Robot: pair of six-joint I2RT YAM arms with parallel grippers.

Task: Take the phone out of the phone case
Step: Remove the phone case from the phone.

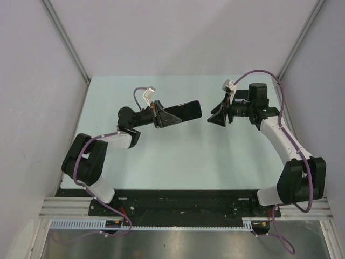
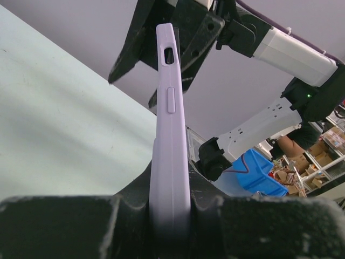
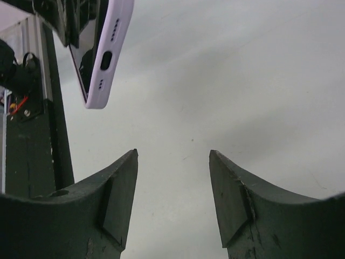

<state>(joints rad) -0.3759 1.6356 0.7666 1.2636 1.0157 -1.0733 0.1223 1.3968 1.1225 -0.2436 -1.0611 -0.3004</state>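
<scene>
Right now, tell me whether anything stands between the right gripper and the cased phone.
Nothing visible does. The left gripper holds the phone case off the table, and the open right gripper faces its free end across a bare gap.

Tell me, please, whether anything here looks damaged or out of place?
Nothing stands out: the lilac phone case, phone inside, looks intact, clamped in the left gripper; the right gripper is open, apart from it.
</scene>
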